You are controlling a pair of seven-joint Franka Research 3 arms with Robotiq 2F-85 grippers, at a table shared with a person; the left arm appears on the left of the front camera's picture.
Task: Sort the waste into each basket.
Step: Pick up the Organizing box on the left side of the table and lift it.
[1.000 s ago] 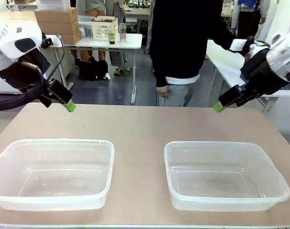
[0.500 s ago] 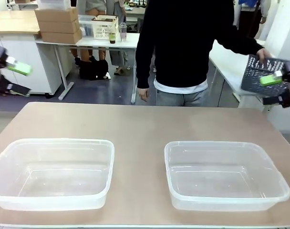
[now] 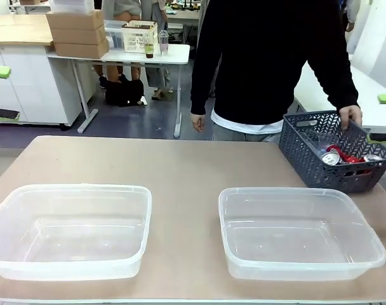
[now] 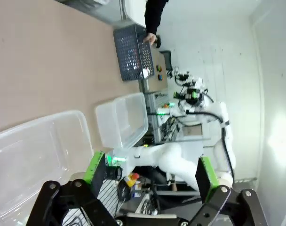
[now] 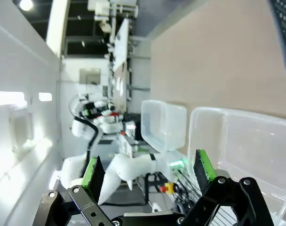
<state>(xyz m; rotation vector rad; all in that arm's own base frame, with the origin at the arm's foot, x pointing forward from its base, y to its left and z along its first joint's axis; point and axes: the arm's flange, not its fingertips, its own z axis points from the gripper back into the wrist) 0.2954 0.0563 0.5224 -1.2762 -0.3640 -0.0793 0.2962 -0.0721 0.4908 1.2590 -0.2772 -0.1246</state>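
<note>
The left tool (image 4: pixel 150 169) gapes wide, holding nothing. The left tub (image 3: pixel 72 189) and right tub (image 3: pixel 288 191) on the desk (image 3: pixel 180 166) lie empty, so no sorting is done yet. The cans (image 3: pixel 343 156) sit in the grey basket (image 3: pixel 304 159) at the desk's right, held by a person's hand (image 3: pixel 352 115). The right tool (image 5: pixel 147 168) is likewise wide and empty.

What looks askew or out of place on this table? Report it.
Nothing is spilled or damaged. The dark grey slotted plastic basket is skewed at the table's far right corner, with a person's hand on its rim and red drink cans inside. Both clear plastic tubs sit square.
</note>
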